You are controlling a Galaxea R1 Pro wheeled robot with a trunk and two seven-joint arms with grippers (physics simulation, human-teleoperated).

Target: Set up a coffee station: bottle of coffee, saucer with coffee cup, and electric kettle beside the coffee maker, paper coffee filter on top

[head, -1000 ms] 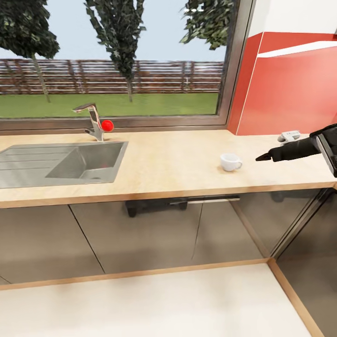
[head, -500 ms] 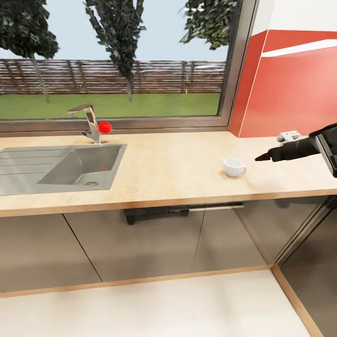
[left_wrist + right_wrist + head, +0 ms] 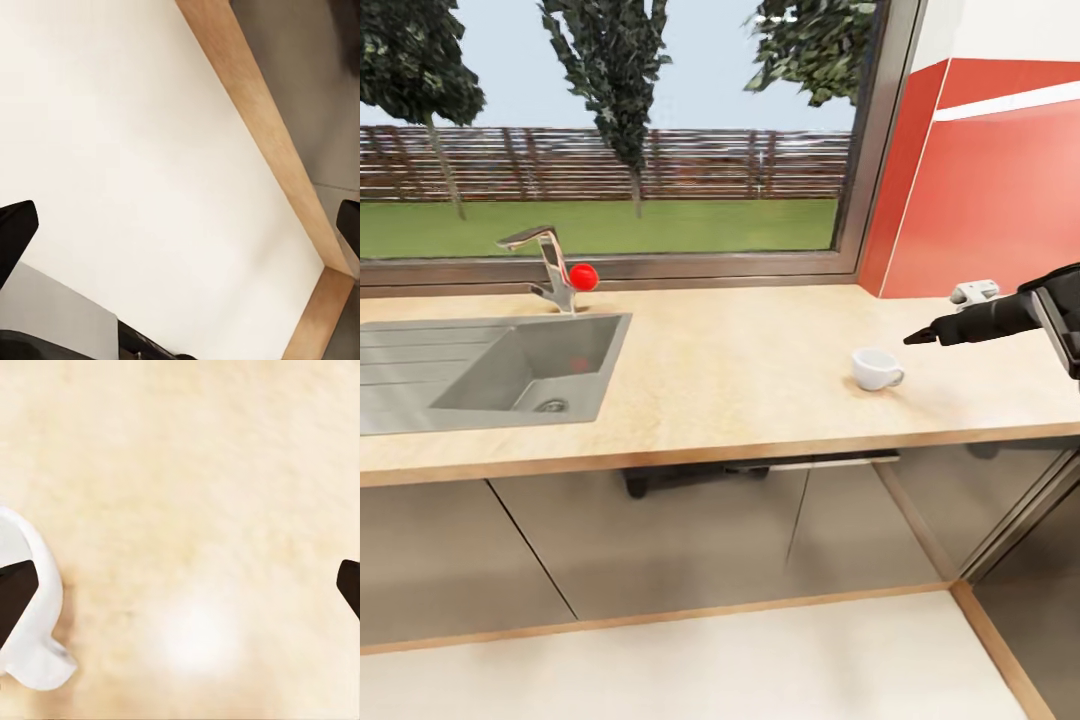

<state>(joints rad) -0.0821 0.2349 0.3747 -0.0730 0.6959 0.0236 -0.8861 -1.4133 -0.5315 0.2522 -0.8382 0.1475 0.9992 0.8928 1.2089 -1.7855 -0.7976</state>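
The white coffee cup stands upright on the beige kitchen countertop, right of the middle, its handle toward the right. My right gripper reaches in from the right and hovers just above and to the right of the cup, apart from it. In the right wrist view the right gripper is open over bare countertop, and the coffee cup lies by one fingertip with nothing held. My left gripper is open and hangs low over the pale floor.
A steel sink with a faucet and a red knob takes up the counter's left. A window runs behind; a red wall panel stands at the right. A small white-grey object lies behind my right arm. Dark cabinet fronts sit below.
The whole head view has shifted as the camera moved. The cup now sits lower and further right in the picture, closer under my right gripper's tip. The cup has stayed on the counter.
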